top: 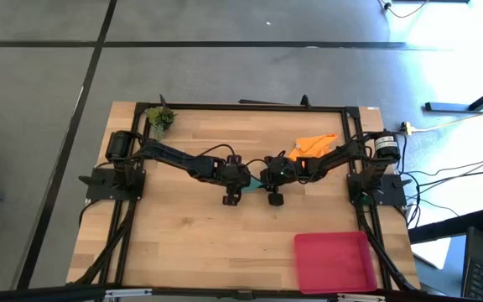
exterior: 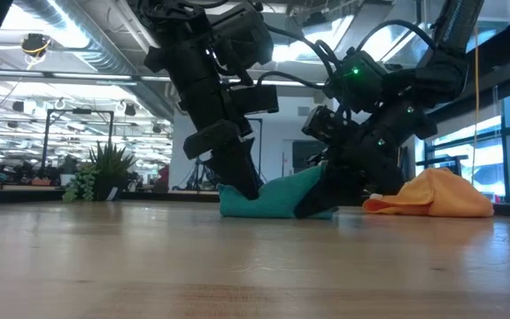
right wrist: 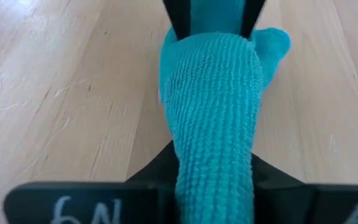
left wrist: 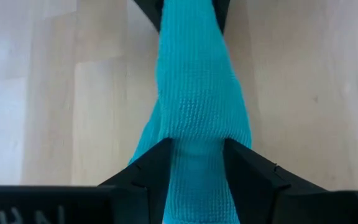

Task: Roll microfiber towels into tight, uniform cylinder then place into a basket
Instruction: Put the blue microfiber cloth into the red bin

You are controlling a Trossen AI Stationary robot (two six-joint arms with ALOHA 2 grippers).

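The teal towel (top: pixel 251 192) is rolled into a thick cylinder and lies on the wooden table's middle, running left to right between my two grippers. My left gripper (top: pixel 233 198) is shut on its left end and my right gripper (top: pixel 273 198) on its right end; both slant down. In the low view the roll (exterior: pixel 277 199) rests on the table between the dark fingers. The orange towel (top: pixel 317 144) lies crumpled at the far right, its underside on the table. The red-pink basket (top: pixel 334 262) sits at the near right corner. My left gripper pinches the roll's left end (left wrist: pixel 197 140) between its two fingers (left wrist: pixel 157 158). The fingers slant down from the table's left and reach along the roll. The roll narrows where they squeeze it and rests on the table. My right gripper pinches the roll's right end (right wrist: pixel 213 155) between its two fingers (right wrist: pixel 160 163), slanting down from the table's right and reaching along the roll. The thick roll hides most of the contact. Its underside rests on the table.
A small green plant (top: pixel 160 119) stands at the far left corner, also visible in the low view (exterior: pixel 100 173). Bare wood stretches across the table's near half, left of the basket. A dark frame runs around the table's edges.
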